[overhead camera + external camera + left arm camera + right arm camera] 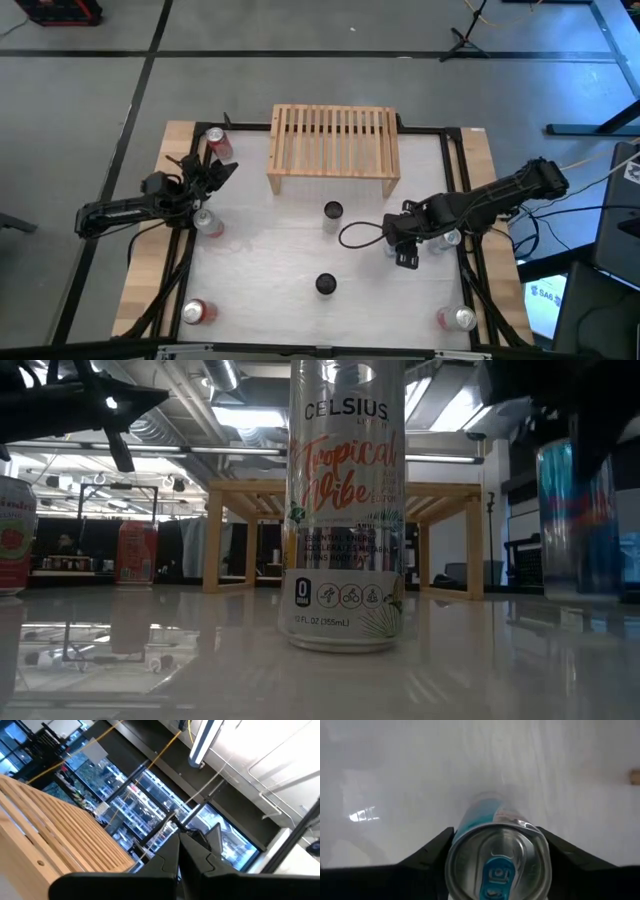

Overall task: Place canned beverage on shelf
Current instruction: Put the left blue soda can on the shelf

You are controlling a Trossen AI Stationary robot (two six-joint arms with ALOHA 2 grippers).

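The shelf (pixel 335 150), a low light-wood rack with a slatted top, stands at the table's far middle. A blue canned beverage (pixel 490 820) stands upright on the white table, right of centre. My right gripper (pixel 400 248) is over it, pointing steeply down, with one finger on each side. In the low view this can (pixel 572 520) shows at the right under the dark gripper. My left gripper (pixel 226 170) waits shut at the table's left, raised and holding nothing. Its fingers (pixel 180 855) lie together. My right gripper pinches the blue can's side wall just below the top rim (pixel 456 836) between its two fingers (pixel 430 852). They come from above, pointing steeply down. The can stays upright, its base on the table (pixel 575 595).
A tall Celsius can (pixel 345 510) stands at the near middle, and another dark-topped can (pixel 332 212) stands in front of the shelf. Red cans stand at the far left (pixel 215 140), near left (pixel 195 312) and near right (pixel 460 318). Two more are beside the arms (pixel 207 222) (pixel 446 238).
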